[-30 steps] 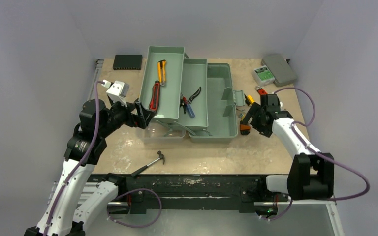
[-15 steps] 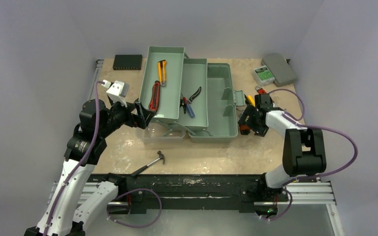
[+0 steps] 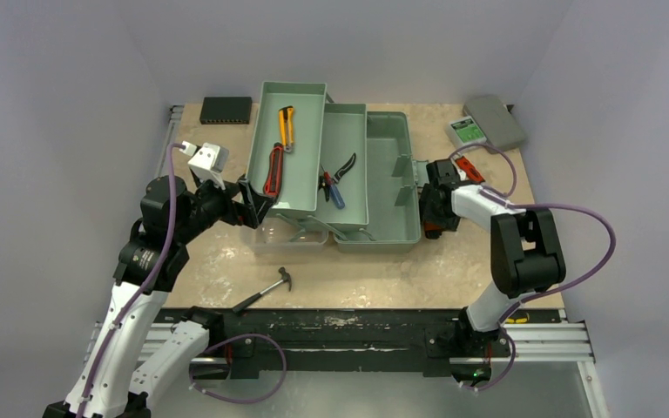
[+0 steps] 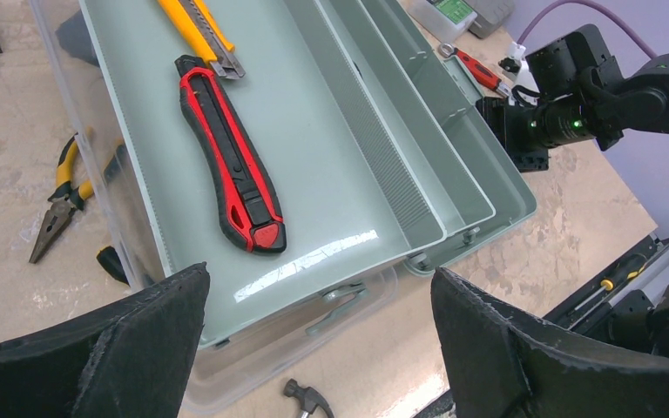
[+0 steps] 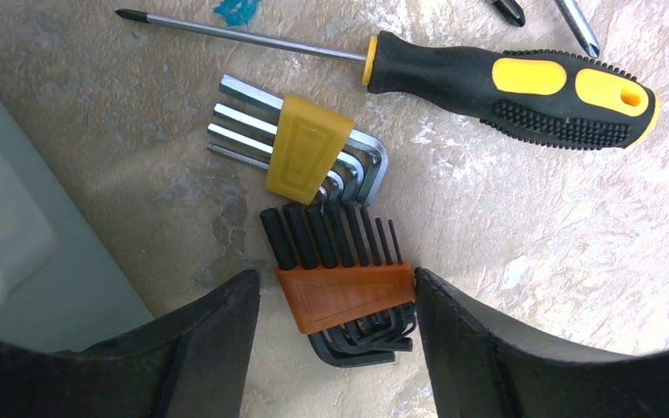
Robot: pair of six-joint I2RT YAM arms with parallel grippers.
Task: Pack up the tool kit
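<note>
The sage-green toolbox (image 3: 383, 174) stands open with its trays folded out. A red knife (image 3: 273, 170) and a yellow knife (image 3: 287, 126) lie in the left tray (image 4: 331, 131), and pliers (image 3: 341, 170) lie in the middle tray. My left gripper (image 3: 253, 205) is open and empty at the box's front-left corner (image 4: 318, 348). My right gripper (image 3: 433, 218) is open beside the box's right wall. Its jaws straddle an orange hex key set (image 5: 348, 296) on the table. The right finger touches the holder and the left stands off.
A yellow hex key set (image 5: 305, 148) and a black-yellow screwdriver (image 5: 505, 83) lie just beyond the orange set. A hammer (image 3: 266, 289) lies near the front edge. A black box (image 3: 226, 109), a grey case (image 3: 495, 122) and a green-white item (image 3: 467, 131) sit at the back.
My right arm has lowered its gripper to the table beside the box's right wall. The left arm has not moved.
</note>
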